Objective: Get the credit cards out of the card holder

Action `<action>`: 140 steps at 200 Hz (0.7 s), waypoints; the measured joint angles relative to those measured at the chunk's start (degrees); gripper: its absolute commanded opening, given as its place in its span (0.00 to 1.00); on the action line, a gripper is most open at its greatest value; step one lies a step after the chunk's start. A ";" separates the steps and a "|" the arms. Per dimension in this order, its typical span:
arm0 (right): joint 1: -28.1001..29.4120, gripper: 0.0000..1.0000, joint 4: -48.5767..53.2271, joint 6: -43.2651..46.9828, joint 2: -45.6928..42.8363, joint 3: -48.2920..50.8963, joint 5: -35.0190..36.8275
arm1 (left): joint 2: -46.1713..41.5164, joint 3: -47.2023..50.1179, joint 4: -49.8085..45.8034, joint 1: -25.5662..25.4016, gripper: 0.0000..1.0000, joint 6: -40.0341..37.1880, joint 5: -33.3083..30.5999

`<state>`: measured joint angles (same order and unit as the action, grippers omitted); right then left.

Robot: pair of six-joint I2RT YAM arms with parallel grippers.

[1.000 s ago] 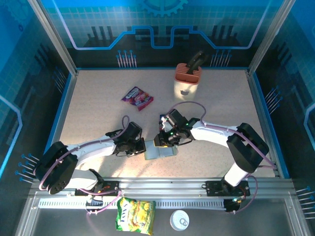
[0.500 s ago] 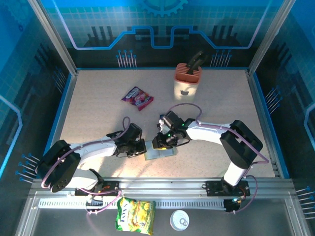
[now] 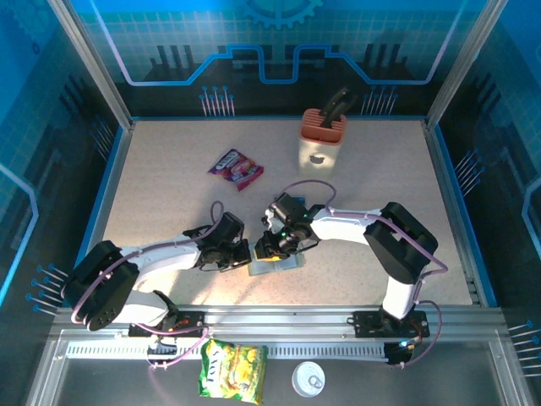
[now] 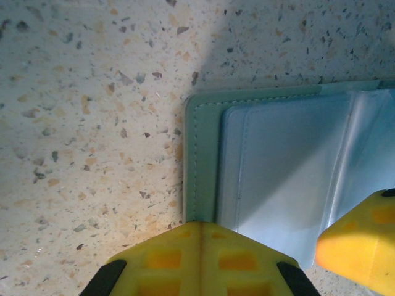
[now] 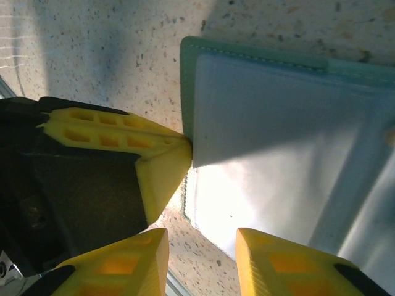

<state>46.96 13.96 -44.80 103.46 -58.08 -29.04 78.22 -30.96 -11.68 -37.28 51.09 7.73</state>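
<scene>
The card holder [image 3: 286, 263] lies open on the table near the front edge, grey-green at the rim and pale blue-grey inside [image 4: 278, 166]. My left gripper [image 3: 247, 253] is shut, and its joined yellow tips [image 4: 200, 237] press on the holder's left edge. My right gripper [image 3: 267, 249] hovers low over the holder with its jaws open [image 5: 200, 262], straddling the holder's corner [image 5: 271, 142]; the left gripper's fingers [image 5: 154, 154] show beside it. The credit cards are hidden; the pocket panels look smooth and pale.
A purple-red snack packet [image 3: 236, 167] lies farther back on the left. A beige knife block [image 3: 322, 135] stands at the back. In front of the rail lie a yellow packet [image 3: 232, 370] and a white round lid [image 3: 308, 378].
The right arm has drawn in to the left, bringing its gripper further over the holder's left part and close to the left gripper. The left gripper has stayed in place.
</scene>
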 measured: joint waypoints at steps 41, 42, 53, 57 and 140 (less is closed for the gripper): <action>0.28 0.31 -0.33 0.28 2.23 -0.52 -0.57 | 0.00 0.00 0.00 0.00 0.00 0.02 0.02; 0.28 0.31 -0.28 0.37 2.27 -0.52 -0.55 | 0.00 0.00 -0.02 0.00 0.00 0.00 0.02; 0.28 0.31 0.20 0.76 2.60 -0.61 -0.33 | 0.00 0.00 -0.02 0.00 0.00 0.00 0.02; 0.28 0.31 0.57 0.98 2.73 -0.72 -0.11 | 0.00 0.00 -0.02 0.00 0.00 0.00 0.02; 0.28 0.31 6.71 5.14 2.60 -2.45 4.92 | 0.00 0.00 -0.02 0.00 0.00 0.00 0.00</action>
<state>47.24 20.67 -39.66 106.06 -60.53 -24.12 78.22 -30.96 -11.70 -37.28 51.09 7.73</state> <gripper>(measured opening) 0.310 0.041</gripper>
